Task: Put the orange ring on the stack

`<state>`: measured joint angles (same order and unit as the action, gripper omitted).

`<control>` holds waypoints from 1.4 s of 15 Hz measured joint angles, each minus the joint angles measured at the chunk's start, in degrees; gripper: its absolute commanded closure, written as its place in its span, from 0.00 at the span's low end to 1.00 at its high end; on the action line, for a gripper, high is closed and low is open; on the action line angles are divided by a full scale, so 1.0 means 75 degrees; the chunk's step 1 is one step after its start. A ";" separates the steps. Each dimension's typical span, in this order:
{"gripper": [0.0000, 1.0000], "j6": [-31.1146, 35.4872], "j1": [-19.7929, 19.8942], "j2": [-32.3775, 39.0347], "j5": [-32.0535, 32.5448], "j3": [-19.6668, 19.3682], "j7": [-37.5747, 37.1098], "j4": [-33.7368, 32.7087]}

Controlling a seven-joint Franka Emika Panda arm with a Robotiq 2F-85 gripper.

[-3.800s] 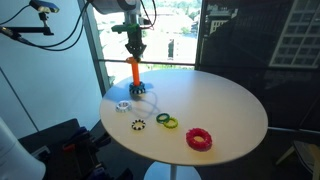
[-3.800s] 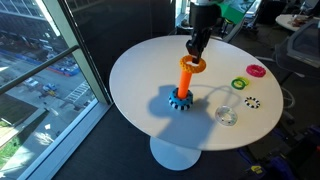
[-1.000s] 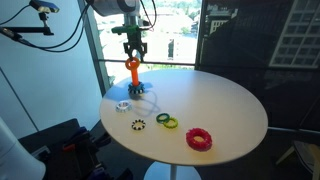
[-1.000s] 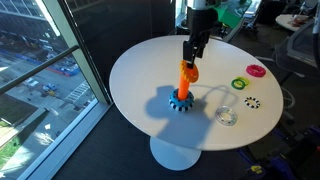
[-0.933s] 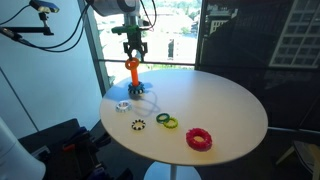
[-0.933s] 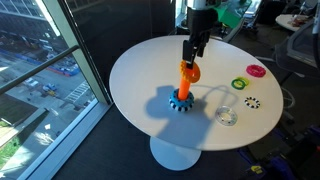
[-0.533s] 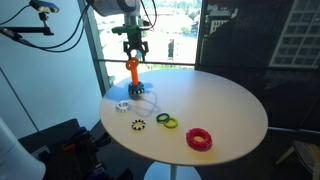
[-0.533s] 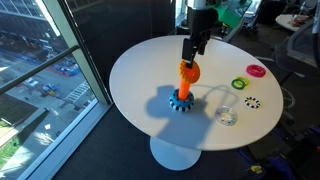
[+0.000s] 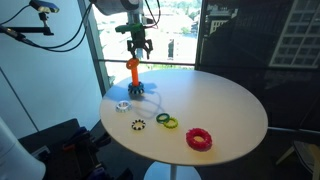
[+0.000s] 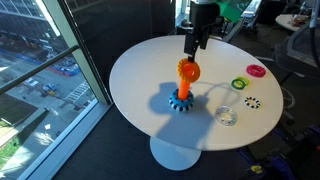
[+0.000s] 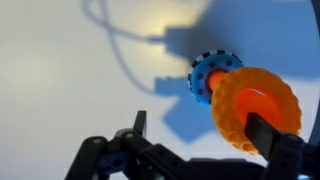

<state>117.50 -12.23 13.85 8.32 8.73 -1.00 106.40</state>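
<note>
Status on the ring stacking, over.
Gripper open, above the stack. Orange ring sits high on it, not down at the bottom. No obstruction seen.

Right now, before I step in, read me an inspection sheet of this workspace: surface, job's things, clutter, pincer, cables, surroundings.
Surface: round white table; no spills seen.
Job's things: orange ring sits tilted near the top of the stack, apparently threaded on the peg, not down at the base.
Clutter: red ring, green ring, yellow ring, small white toothed ring, pale blue ring, all loose on the table.
Pincer: pincer open, above the ring, holding nothing.
Cables: black cables hang beyond the table edge.
Surroundings: tall window, street below.
</note>
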 measured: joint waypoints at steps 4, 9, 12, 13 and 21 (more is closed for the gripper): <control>0.00 0.0170 0.0001 0.0000 0.0315 -0.0073 -0.0013 -0.0013; 0.00 0.0330 -0.0003 0.0009 0.0375 -0.0081 -0.0014 -0.0012; 0.00 0.0383 -0.0005 0.0014 0.0376 -0.0081 -0.0014 -0.0012; 0.00 0.0418 -0.0005 0.0013 0.0376 -0.0081 -0.0014 -0.0012; 0.00 0.0513 -0.0005 -0.0016 0.0197 -0.0060 -0.0014 -0.0012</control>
<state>121.34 -12.27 13.73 9.80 8.28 -1.11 106.31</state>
